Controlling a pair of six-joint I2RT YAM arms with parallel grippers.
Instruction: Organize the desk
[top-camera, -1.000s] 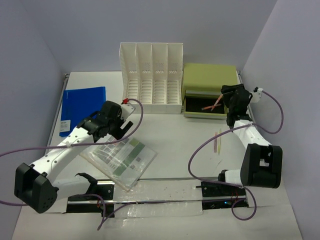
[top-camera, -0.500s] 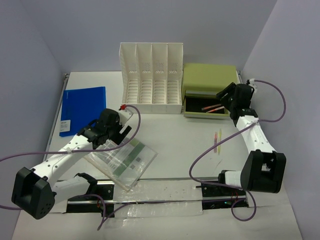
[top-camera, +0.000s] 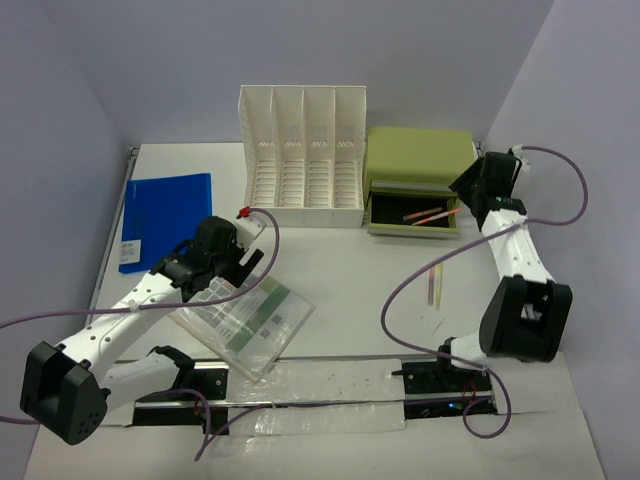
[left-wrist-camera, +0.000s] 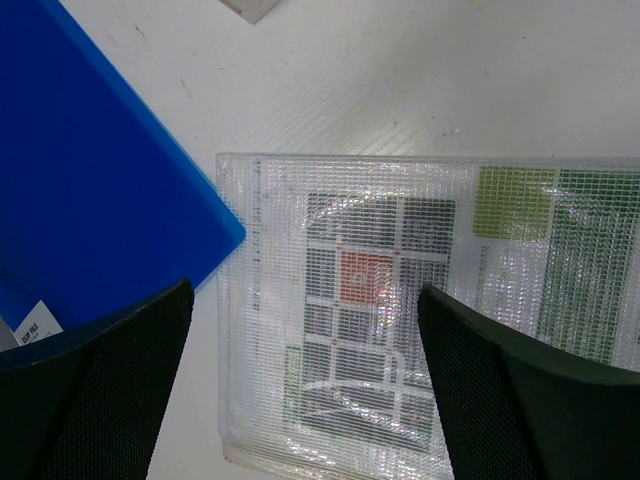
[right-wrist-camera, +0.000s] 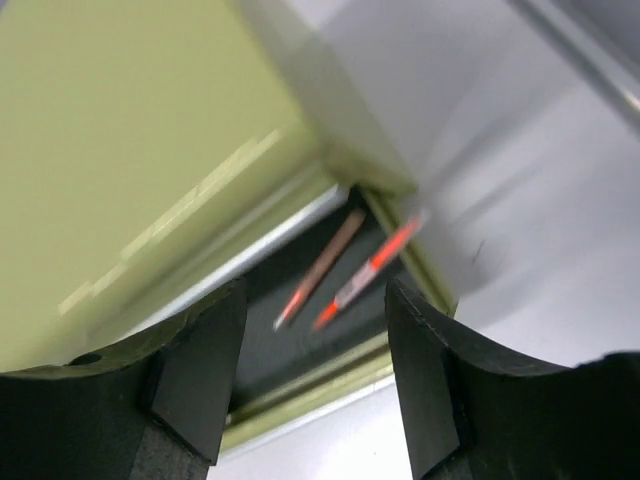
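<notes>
The white desk (top-camera: 350, 270) is lying under everything. Nearest, the left gripper (left-wrist-camera: 305, 300) is hovering wide open and empty over a mesh pouch (left-wrist-camera: 400, 250). Farther back, the right gripper (right-wrist-camera: 315, 300), jaws apart and empty, is pulling away rightward from the green drawer (top-camera: 410, 230), where two orange pens (top-camera: 428, 214) are now lying.

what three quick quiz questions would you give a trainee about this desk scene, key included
1. How many pens lie in the open drawer of the green drawer box?
2. True or false: the left gripper is shut on the mesh pouch.
3. Fill in: the folder left of the mesh pouch in the top view is ____ in colour.
Key: 1 two; 2 false, its jaws stand open above the mesh pouch; 3 blue.
</notes>
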